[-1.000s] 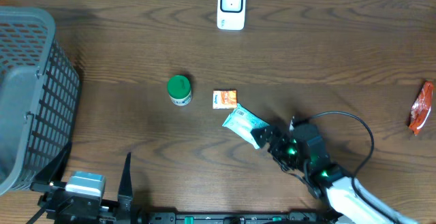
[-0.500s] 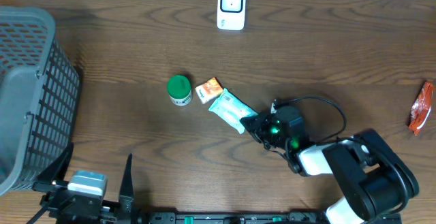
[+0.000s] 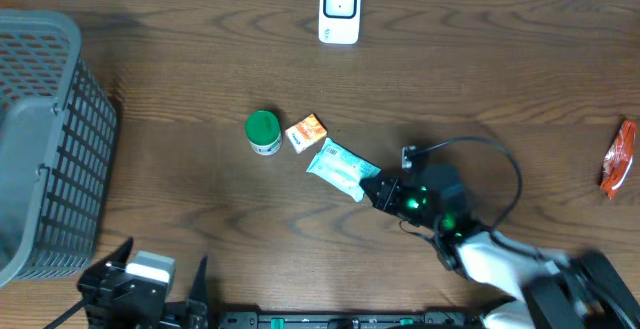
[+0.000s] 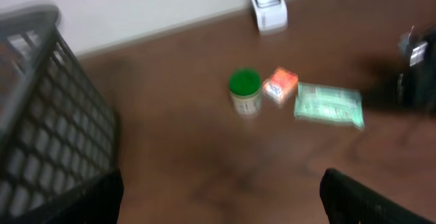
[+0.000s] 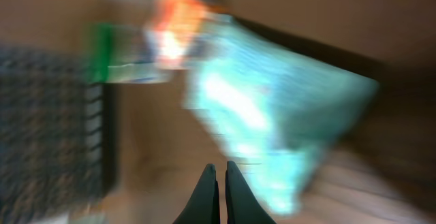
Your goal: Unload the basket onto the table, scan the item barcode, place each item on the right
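A teal packet (image 3: 343, 168) lies flat in the middle of the table, blurred in the right wrist view (image 5: 272, 108). An orange box (image 3: 306, 132) touches its far left corner, and a green-lidded jar (image 3: 263, 132) stands just left of the box. My right gripper (image 3: 372, 191) is at the packet's right end; its jaws (image 5: 219, 168) are shut with nothing seen between them, the packet just ahead and to the left. The white scanner (image 3: 339, 10) stands at the far edge. My left gripper (image 3: 165, 251) is open near the front left, far from the items (image 4: 221, 207).
A grey mesh basket (image 3: 40, 139) fills the left side and shows at the left of the left wrist view (image 4: 41, 129). A red packet (image 3: 620, 159) lies at the far right edge. The right arm's cable (image 3: 500, 159) loops behind its wrist.
The right gripper closed from open. The teal packet and orange box slid left toward the jar. The left arm shifted slightly to the right.
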### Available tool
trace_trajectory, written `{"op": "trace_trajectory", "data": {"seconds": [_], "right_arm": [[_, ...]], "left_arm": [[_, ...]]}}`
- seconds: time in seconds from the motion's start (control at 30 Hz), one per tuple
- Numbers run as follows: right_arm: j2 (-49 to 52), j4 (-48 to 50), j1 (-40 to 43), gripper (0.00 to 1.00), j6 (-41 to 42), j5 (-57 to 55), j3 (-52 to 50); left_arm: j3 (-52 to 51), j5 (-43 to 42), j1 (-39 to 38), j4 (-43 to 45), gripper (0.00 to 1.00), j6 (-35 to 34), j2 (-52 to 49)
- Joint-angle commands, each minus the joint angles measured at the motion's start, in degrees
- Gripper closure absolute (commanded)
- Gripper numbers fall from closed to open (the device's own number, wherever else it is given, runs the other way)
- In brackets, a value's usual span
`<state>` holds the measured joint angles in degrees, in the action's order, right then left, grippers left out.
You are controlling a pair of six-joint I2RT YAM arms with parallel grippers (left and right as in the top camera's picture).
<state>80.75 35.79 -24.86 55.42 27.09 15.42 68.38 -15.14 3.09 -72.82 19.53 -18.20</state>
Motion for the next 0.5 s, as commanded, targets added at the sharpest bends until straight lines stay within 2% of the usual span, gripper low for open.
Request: {"op": "trace_trajectory", "data": {"seconds": [0.0,0.13,0.17,0.2,0.27,0.33,0.37,0.47], "right_arm": [[-8.96,-2.08,1.31,0.98,-5.79,5.27,0.28],[-15.32,-12.57,1.68,0.98,-5.77,1.68,0.28],[-16.24,-16.41,1.64,0.94,-5.79,-0.37,0.28],[-16.76,-20.28,1.6,0.62,-5.95,-2.97,0.28],[-16.59,-24.33,1.62,0.3,-9.97,-5.99,0.28],[-15.56,-24.92,1.88,0.06,-16.61,-7.19,0.5],[-14.99,-24.94,2.14,0.01,-19.56,-7.56,0.87],[-12.81,-24.94,3.06,0.01,-24.63,-10.21,2.86]], "left_arm": [[0.07,-0.72,-0.33,-4.17,0.08,0.26,0.46],[0.07,-0.72,-0.33,-10.99,0.07,0.26,0.46],[0.07,-0.72,-0.33,-12.52,0.07,0.28,0.46],[0.07,-0.72,-0.33,-13.73,0.08,0.28,0.46],[0.09,-0.72,-0.33,-13.9,0.07,0.28,0.46],[0.09,-0.72,-0.33,-13.9,0.07,0.28,0.46],[0.09,-0.72,-0.33,-13.9,0.08,0.28,0.46],[0.09,-0.72,-0.33,-13.9,0.07,0.28,0.46]]}}
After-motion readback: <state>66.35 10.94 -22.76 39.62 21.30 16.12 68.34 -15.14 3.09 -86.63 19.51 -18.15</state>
